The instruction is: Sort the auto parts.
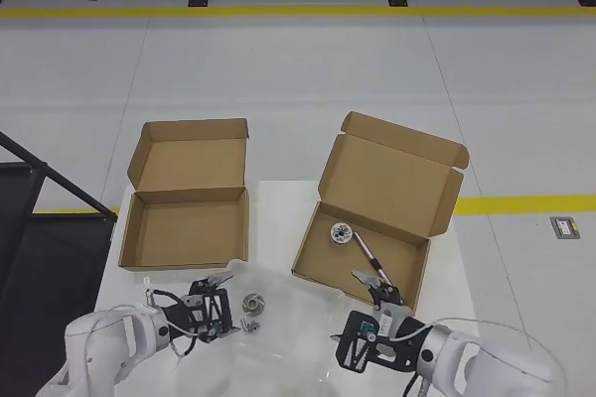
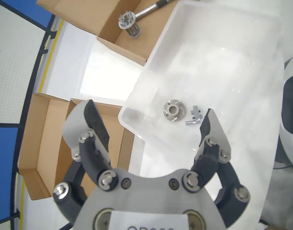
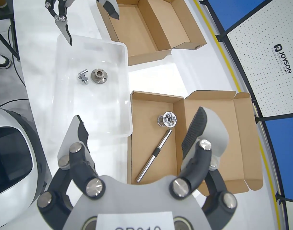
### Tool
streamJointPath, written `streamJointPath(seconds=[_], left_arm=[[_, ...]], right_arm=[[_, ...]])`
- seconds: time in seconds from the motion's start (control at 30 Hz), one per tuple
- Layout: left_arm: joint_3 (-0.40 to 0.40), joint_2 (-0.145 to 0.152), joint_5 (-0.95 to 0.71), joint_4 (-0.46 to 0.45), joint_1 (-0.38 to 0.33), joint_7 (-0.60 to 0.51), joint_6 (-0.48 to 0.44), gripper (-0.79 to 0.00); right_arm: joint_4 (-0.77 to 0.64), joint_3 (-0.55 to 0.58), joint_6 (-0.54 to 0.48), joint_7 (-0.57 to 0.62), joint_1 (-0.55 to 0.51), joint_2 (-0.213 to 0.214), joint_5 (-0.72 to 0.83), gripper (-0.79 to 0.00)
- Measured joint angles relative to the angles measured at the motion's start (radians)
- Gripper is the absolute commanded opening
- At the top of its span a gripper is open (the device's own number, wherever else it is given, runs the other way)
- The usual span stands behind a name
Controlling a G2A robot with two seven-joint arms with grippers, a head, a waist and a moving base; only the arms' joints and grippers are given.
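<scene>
Hovering at the left end of the clear tray in the top view, the left gripper is beside a round flanged hub and a small bracket. The right gripper is near the front of the right cardboard box.

In the left wrist view, the left gripper's fingers are spread wide and hold nothing. The hub and bracket lie just beside each other in the tray.

In the right wrist view, the right gripper's fingers also gape apart, unladen. A steel shaft and a caged cylinder lie in that box.
</scene>
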Motion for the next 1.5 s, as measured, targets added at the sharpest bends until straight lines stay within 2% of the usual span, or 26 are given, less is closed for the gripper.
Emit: streamJointPath(seconds=[0.2, 0.33, 0.43, 0.57, 0.67, 0.73, 1.07, 1.23, 1.3, 1.43, 1.5], left_arm=[[0.180, 0.079, 0.102, 0.096, -0.151, 0.027, 0.000, 0.000], [0.307, 0.130, 0.060, 0.174, -0.280, 0.057, 0.000, 0.000], [0.424, 0.168, 0.007, 0.233, -0.384, 0.041, 0.000, 0.000], [0.627, 0.215, -0.102, 0.285, -0.543, 0.016, 0.000, 0.000], [0.788, 0.237, -0.199, 0.315, -0.660, -0.005, 0.000, 0.000], [0.859, 0.240, -0.225, 0.320, -0.702, -0.010, 0.000, 0.000], [0.836, 0.239, -0.216, 0.320, -0.684, -0.011, 0.004, 0.000], [0.837, 0.229, -0.241, 0.341, -0.667, -0.055, 0.031, 0.000], [0.842, 0.220, -0.244, 0.351, -0.674, -0.095, 0.021, -0.102], [0.859, 0.201, -0.255, 0.361, -0.689, -0.166, 0.008, -0.095], [0.876, 0.189, -0.262, 0.370, -0.702, -0.181, -0.001, -0.148]], right_arm=[[0.000, 0.000, 0.000, 0.000, 0.000, 0.000, 0.000, 0.000], [0.000, 0.000, 0.000, 0.000, 0.000, 0.000, 0.000, 0.000], [0.000, 0.000, 0.000, 0.000, 0.000, 0.000, 0.000, 0.000], [0.000, 0.000, 0.000, 0.000, 0.000, 0.000, 0.000, 0.000], [0.000, 0.000, 0.000, 0.000, 0.000, 0.000, 0.000, 0.000], [0.000, 0.000, 0.000, 0.000, 0.000, 0.000, 0.000, 0.000], [0.000, 0.000, 0.000, 0.000, 0.000, 0.000, 0.000, 0.000], [0.000, 0.000, 0.000, 0.000, 0.000, 0.000, 0.000, 0.000], [0.000, 0.000, 0.000, 0.000, 0.000, 0.000, 0.000, 0.000], [0.000, 0.000, 0.000, 0.000, 0.000, 0.000, 0.000, 0.000], [0.000, 0.000, 0.000, 0.000, 0.000, 0.000, 0.000, 0.000]])
